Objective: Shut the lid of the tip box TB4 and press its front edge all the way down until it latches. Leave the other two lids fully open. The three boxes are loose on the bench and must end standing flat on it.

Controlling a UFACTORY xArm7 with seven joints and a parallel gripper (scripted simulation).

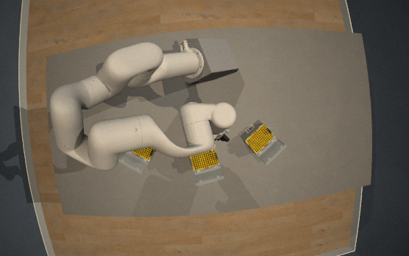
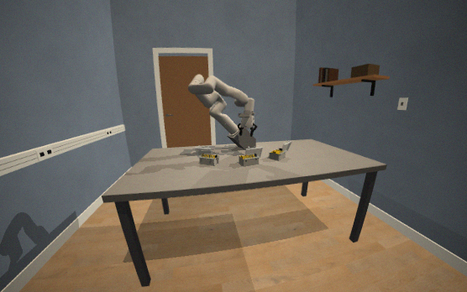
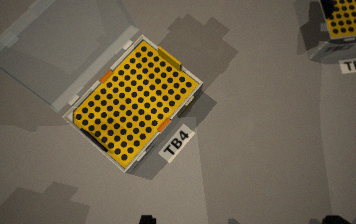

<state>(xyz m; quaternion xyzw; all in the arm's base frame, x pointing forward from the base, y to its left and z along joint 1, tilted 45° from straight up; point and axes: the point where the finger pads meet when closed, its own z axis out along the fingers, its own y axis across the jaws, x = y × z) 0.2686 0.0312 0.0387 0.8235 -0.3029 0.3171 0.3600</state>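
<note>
Gripper (image 2: pixel 247 131) spread wide, empty, above open tip box TB4 (image 3: pixel 134 103).

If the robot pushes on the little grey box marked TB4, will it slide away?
Probably, if pushed sideways: the grey TB4 tip box stands unfixed on the smooth grey table top. Its open grey lid hangs off one side, so it may tip that way.

The arm (image 1: pixel 110 136) leaves its base flange, swings out in a wide bend and doubles back, so that its last links run to a rounded wrist (image 1: pixel 224 114) set directly above the pincer. The pincer (image 2: pixel 247 133) hangs straight down from that wrist, raised off the worktop, its dark fingers spread almost to their widest with nothing between them. From the wrist camera only dark finger ends (image 3: pixel 146 219) show at the lower edge.
</note>
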